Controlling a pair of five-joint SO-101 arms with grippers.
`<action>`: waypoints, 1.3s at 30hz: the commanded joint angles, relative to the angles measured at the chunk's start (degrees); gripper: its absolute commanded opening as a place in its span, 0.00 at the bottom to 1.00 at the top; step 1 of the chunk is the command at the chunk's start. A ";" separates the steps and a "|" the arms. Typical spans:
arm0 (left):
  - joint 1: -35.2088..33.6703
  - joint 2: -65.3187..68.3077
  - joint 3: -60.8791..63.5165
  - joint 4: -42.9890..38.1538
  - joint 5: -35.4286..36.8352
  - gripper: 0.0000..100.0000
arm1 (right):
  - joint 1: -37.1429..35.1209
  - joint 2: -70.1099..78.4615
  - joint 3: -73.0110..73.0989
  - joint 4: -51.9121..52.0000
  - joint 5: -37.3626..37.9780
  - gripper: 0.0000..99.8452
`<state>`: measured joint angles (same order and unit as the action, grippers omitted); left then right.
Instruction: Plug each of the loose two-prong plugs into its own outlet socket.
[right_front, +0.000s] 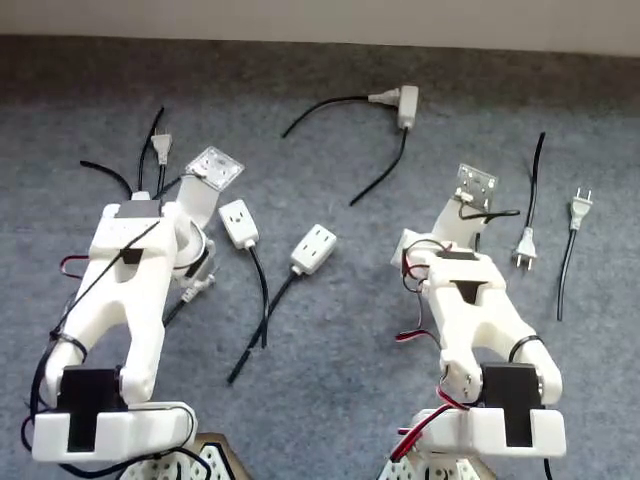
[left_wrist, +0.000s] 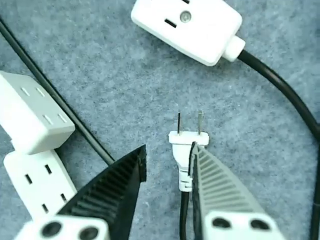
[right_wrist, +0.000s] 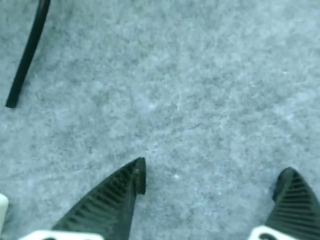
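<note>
Grasping was the step in hand: my left gripper stood open around a two-prong plug lying on the carpet. Next I judged I must close on it, then aim its prongs at the socket ahead; my right gripper hung open

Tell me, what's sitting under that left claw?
A small white plug lies on the grey carpet inside the open left gripper, close beside one finger. Its black cord runs back beneath the gripper, its far end hidden.
</note>
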<state>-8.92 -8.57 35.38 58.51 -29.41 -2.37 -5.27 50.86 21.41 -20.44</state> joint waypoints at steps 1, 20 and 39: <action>-1.10 -1.45 -2.15 -0.70 -0.35 0.15 | -0.22 -0.22 -2.42 -0.84 -0.44 0.39; -1.89 8.04 -2.15 -5.10 -4.04 0.15 | -0.22 -0.13 -2.42 -0.92 -0.44 0.39; 8.31 7.96 -1.19 -4.31 1.32 0.15 | -0.22 -0.13 -2.42 -1.01 -0.44 0.39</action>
<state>-3.56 -0.84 34.59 54.81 -28.62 -2.46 -5.27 50.86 21.41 -20.44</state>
